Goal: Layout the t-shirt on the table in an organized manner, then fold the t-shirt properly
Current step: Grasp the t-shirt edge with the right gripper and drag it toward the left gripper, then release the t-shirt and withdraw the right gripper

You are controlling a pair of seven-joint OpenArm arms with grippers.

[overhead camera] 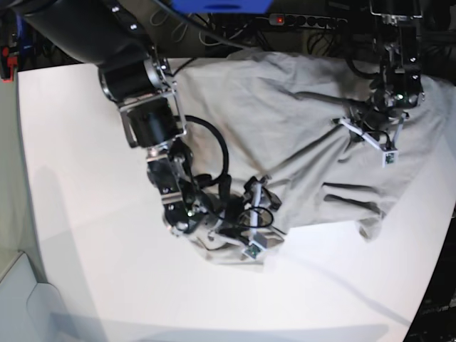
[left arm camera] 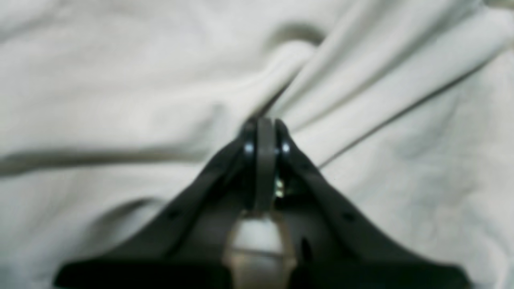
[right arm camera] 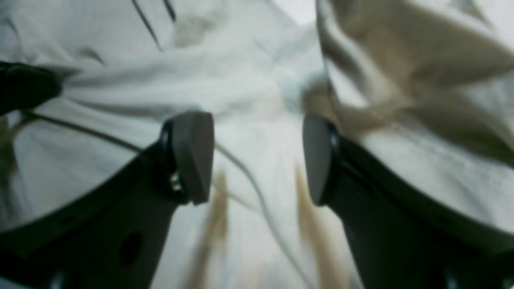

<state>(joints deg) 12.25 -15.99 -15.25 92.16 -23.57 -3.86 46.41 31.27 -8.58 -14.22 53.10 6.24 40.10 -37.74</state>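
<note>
T-shirt (overhead camera: pixel 285 135) spread, long axis across table (overhead camera: pixel 85 235)

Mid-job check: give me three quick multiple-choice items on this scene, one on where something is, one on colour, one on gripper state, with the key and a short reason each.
1. Where on the t-shirt is the right gripper working, in the base view?
A. at its near lower edge
B. at its far edge
C. off the cloth, on bare table

2. What colour is the table?
A. black
B. white
C. wood brown

3. How do the two grippers stand?
A. both open
B. left open, right shut
C. left shut on cloth, right open

Key: 1 A, the base view shows it at the shirt's near edge. 2 B, the bare top around the shirt is plain white. 3 C, the left gripper has its jaws together with a fold of cloth running into them, while the right wrist view shows a wide gap between the pads.
</note>
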